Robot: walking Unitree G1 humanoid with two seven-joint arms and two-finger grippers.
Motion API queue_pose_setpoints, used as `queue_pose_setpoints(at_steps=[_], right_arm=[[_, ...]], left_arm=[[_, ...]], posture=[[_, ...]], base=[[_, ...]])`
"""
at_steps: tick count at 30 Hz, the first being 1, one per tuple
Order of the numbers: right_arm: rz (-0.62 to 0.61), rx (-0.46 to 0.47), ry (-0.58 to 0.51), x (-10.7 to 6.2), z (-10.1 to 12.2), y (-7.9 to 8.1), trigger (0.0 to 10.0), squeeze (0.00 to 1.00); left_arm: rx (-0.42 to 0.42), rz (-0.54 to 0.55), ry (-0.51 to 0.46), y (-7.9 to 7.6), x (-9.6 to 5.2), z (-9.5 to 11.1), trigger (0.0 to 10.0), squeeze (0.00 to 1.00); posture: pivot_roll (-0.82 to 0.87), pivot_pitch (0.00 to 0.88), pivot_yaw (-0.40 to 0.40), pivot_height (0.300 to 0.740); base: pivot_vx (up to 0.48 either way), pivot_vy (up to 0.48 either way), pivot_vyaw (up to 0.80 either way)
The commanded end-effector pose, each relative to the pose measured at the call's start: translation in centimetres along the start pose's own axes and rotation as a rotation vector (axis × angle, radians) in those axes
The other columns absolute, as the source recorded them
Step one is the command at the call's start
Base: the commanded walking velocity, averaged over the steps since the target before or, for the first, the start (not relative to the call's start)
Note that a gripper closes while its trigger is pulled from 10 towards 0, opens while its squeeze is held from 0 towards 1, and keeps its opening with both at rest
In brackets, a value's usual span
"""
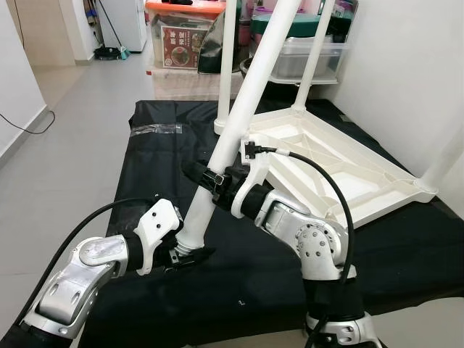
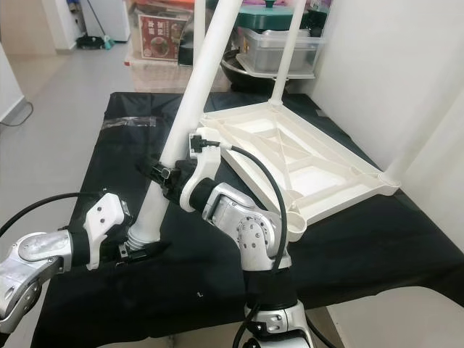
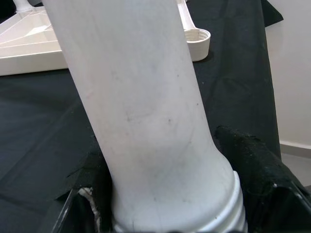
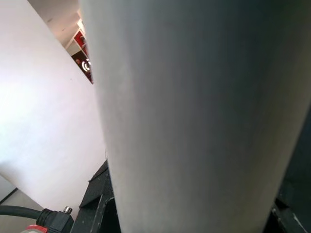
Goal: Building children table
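- White plastic everywhere: the tabletop point(image 1: 341, 163) is lying upside down on the black cloth point(image 1: 145, 210), with three legs already standing up from its corners.
- The robot is holding the loose leg point(image 1: 239, 119) slanted across the cloth, threaded end down and well apart from the tabletop.
- The right gripper point(image 1: 210, 181) is clamping the leg partway up, its fingers wrapped tight around the tube.
- The left gripper point(image 1: 187, 255) is pinching the leg at the bottom, right at the threads; in the left wrist view its black fingers point(image 3: 252, 160) are pressing in on both sides.
- The near corner socket point(image 2: 297, 226), a round threaded cup, is sitting empty at the tabletop's edge beside the right arm.
- To my eye this is the last leg, being carried toward its socket.
- Next, I'd judge, the threaded end needs lifting over that cup, the leg brought upright, then lowering and twisting in; starting crooked could cross the threads.
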State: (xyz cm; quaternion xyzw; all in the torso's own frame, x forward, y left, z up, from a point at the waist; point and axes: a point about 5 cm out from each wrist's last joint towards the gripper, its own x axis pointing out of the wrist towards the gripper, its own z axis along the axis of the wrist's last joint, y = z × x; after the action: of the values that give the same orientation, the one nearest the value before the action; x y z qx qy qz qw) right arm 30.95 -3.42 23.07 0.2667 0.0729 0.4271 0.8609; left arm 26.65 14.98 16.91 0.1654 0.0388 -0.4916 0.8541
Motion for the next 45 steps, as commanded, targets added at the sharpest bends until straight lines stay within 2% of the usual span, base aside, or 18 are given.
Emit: queue_pose_setpoints(at_steps=[1,2,3,4,5,9,16,20,22,26,27,29,30,36,45], right_arm=[[-0.021,0.013,-0.02,0.0,0.3,-0.3,0.0,0.0],[-0.021,0.013,-0.02,0.0,0.3,-0.3,0.0,0.0],[-0.023,0.011,-0.029,0.0,0.5,-0.3,0.0,0.0],[-0.023,0.011,-0.029,0.0,0.5,-0.3,0.0,0.0],[-0.026,-0.003,-0.044,-0.1,0.8,-0.3,0.0,0.0],[-0.044,-0.057,-0.067,-0.7,1.8,-1.0,0.0,0.0],[-0.082,-0.154,-0.072,-2.4,3.7,-2.9,0.0,0.0],[-0.06,-0.32,-0.043,-5.3,6.3,-4.8,0.0,0.0],[-0.028,-0.366,-0.031,-6.7,7.3,-5.4,0.0,0.0],[0.019,-0.406,-0.012,-7.9,8.3,-5.8,0.0,0.0],[0.066,-0.416,-0.002,-8.6,8.7,-5.8,0.0,0.0],[0.097,-0.42,0.005,-9.0,9.0,-5.7,0.0,0.0],[0.13,-0.433,0.017,-9.4,9.1,-5.6,0.0,0.0],[0.167,-0.45,0.059,-9.5,8.8,-6.4,0.0,0.0],[0.19,-0.45,0.078,-9.2,8.3,-6.5,0.0,0.0]], left_arm=[[0.049,0.008,-0.015,-0.1,-0.1,0.3,8.5,0.0],[0.049,0.008,-0.015,-0.1,-0.1,0.3,8.5,0.0],[0.049,0.023,-0.013,0.0,-0.1,0.2,10.0,0.0],[0.049,0.023,-0.013,0.0,-0.1,0.2,10.0,0.0],[0.017,0.083,-0.04,0.9,-0.4,0.1,10.0,1.0],[-0.039,0.149,-0.103,1.7,-1.1,0.7,10.0,1.0],[-0.094,0.15,-0.16,1.4,-2.0,1.4,10.0,1.0],[-0.132,0.173,-0.17,0.9,-3.5,1.2,10.0,1.0],[-0.162,0.203,-0.18,0.9,-4.1,1.0,10.0,1.0],[-0.192,0.222,-0.186,0.8,-4.7,0.8,10.0,0.99],[-0.206,0.233,-0.183,0.8,-5.1,0.6,10.0,0.27],[-0.214,0.24,-0.18,0.8,-5.3,0.5,10.0,0.27],[-0.22,0.249,-0.172,0.7,-5.5,0.3,10.0,0.0],[-0.234,0.254,-0.165,0.5,-5.4,0.4,10.0,0.0],[-0.243,0.243,-0.17,0.1,-5.0,0.6,10.0,0.0]], posture=[[0.04,0.0,-0.077,0.74],[0.04,0.0,-0.077,0.74],[0.04,0.0,-0.077,0.74],[0.04,0.0,-0.077,0.74],[0.05,0.0,-0.074,0.74],[0.05,0.0,-0.077,0.74],[0.05,0.0,-0.077,0.74],[0.05,0.0,-0.081,0.74],[0.05,0.0,-0.083,0.74],[0.06,0.0,-0.085,0.74],[0.06,0.0,-0.086,0.74],[0.06,0.0,-0.086,0.74],[0.06,0.0,-0.088,0.74],[0.07,0.0,-0.092,0.74],[0.07,0.0,-0.094,0.74]], base=[[0.0,0.0,0.0],[0.0,0.0,0.0],[0.0,0.0,0.0],[0.0,0.0,0.0],[0.0,0.0,0.0],[0.0,0.0,0.0],[0.0,0.0,0.0],[0.0,0.0,0.0],[0.0,0.0,0.0],[0.0,0.0,0.0],[0.0,0.0,0.0],[0.0,0.0,0.0],[0.0,0.0,0.0],[0.0,0.0,0.0],[0.0,0.0,0.0]])
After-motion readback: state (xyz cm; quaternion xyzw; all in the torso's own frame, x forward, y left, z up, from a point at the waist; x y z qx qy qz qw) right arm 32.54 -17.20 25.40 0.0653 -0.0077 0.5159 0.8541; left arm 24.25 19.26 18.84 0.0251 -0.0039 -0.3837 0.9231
